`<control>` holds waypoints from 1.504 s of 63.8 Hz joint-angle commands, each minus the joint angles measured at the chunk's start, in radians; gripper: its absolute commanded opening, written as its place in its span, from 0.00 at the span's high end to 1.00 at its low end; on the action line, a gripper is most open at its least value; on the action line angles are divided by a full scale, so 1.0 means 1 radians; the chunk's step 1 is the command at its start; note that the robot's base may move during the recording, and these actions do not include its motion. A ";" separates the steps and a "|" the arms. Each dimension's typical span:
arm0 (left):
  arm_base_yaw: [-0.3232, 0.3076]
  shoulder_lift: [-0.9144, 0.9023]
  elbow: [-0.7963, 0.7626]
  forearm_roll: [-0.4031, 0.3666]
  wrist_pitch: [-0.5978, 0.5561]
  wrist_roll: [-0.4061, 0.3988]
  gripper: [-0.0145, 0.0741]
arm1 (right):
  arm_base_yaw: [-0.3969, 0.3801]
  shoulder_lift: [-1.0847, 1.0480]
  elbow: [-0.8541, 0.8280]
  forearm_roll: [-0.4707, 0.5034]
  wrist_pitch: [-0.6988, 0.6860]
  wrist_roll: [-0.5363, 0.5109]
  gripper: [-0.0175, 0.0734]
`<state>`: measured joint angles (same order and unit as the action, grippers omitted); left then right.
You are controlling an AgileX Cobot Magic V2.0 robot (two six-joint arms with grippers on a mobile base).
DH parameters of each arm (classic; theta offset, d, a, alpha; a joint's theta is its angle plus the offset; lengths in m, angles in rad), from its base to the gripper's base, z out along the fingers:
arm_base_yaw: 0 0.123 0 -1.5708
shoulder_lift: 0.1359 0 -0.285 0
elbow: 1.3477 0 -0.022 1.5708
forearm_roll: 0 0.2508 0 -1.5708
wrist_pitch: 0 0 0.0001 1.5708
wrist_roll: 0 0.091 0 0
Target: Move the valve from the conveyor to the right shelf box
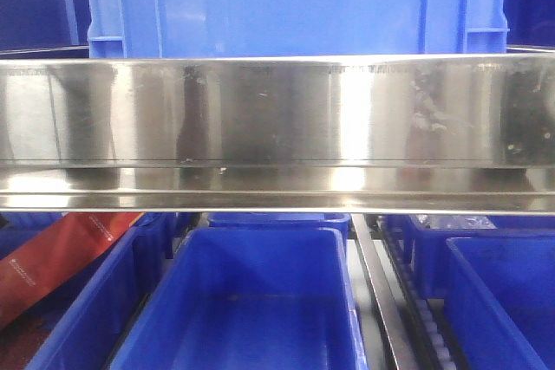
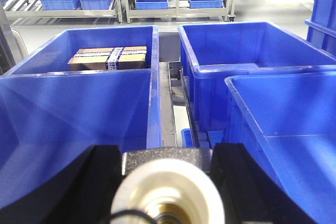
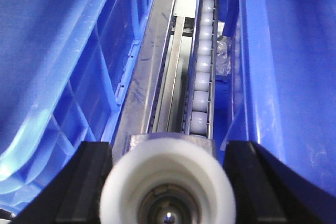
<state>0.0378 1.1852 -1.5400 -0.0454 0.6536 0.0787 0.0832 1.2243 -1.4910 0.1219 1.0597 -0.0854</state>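
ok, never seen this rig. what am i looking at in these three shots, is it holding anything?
A two-armed robot, with one camera facing forward and one on each wrist. The front view faces a steel shelf rail with blue bins below. The left wrist view shows the left gripper, black fingers apparently clamped on a valve whose cream-white end faces the camera; a far bin holds a taped cardboard box. The right wrist view shows the right gripper likewise on a second valve, above a roller track between more bins.
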 commanded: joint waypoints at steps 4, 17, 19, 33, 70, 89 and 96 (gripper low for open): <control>-0.004 -0.012 -0.011 -0.002 -0.054 -0.005 0.96 | 0.000 -0.010 -0.015 -0.004 -0.057 -0.009 0.98; -0.004 -0.012 -0.011 -0.002 -0.064 -0.005 0.96 | 0.000 -0.010 -0.015 -0.004 -0.108 -0.009 0.98; -0.004 -0.012 -0.011 -0.005 -0.068 -0.005 0.96 | 0.000 -0.010 -0.015 -0.004 -0.119 -0.009 0.98; -0.062 -0.004 -0.014 -0.052 -0.121 0.006 0.96 | 0.000 -0.004 -0.116 0.011 -0.209 -0.009 0.98; -0.429 0.484 -0.465 -0.052 0.012 0.006 0.96 | 0.263 0.316 -0.445 0.041 -0.325 -0.009 0.98; -0.440 0.669 -0.488 -0.063 0.048 0.006 0.96 | 0.289 0.494 -0.449 0.050 -0.354 -0.009 0.98; -0.440 0.703 -0.488 -0.063 0.052 0.006 0.96 | 0.289 0.544 -0.449 0.064 -0.307 -0.009 0.98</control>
<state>-0.4000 1.8857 -2.0089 -0.0975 0.7419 0.0826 0.3738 1.7493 -1.9223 0.1718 0.7801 -0.0854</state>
